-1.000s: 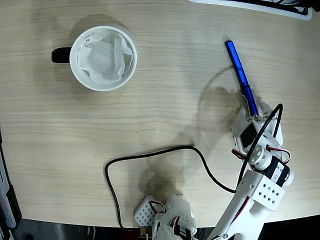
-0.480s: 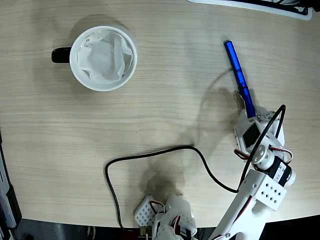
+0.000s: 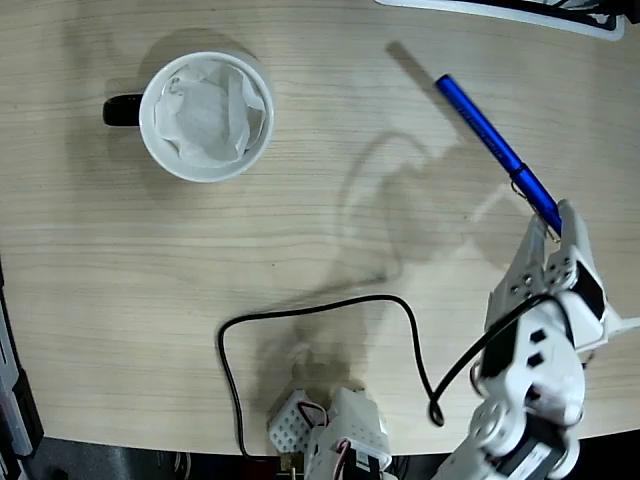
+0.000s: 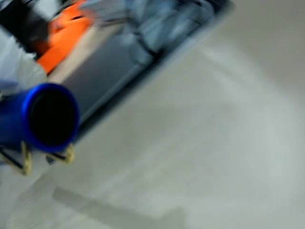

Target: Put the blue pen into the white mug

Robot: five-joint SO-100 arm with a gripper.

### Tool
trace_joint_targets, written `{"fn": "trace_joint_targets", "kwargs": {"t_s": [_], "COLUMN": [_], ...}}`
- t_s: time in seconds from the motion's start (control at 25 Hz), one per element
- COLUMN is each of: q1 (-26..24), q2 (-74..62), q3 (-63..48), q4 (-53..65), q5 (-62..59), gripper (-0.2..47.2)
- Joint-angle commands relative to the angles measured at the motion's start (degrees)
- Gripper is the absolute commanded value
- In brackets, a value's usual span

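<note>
Now slim glossy blue pen [image 3: 495, 149] pinched in fingers [image 3: 553, 228], airborne.

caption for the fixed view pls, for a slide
Gripper holds the blue pen by one end, raised above the wooden table; the white mug sits far left.

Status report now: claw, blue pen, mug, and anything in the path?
Claw shut on blue pen, pen lifted off table. White mug far left, paper inside. Black cable lies below the path.
</note>
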Motion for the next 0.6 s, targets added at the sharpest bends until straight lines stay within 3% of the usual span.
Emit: {"fn": "trace_joint_targets", "kwargs": {"t_s": [0.0,0.28,0.56], "q1": [-1.9,-8.3,-19.5], "q2": [9.9,23.8,27.5], "q3": [1.2,19.0,25.4], "q4": [-3.4,-30.0,-51.6], "q5": [-14.8,-50.8,-68.6], "gripper": [0.1,0.1,0.1]}}
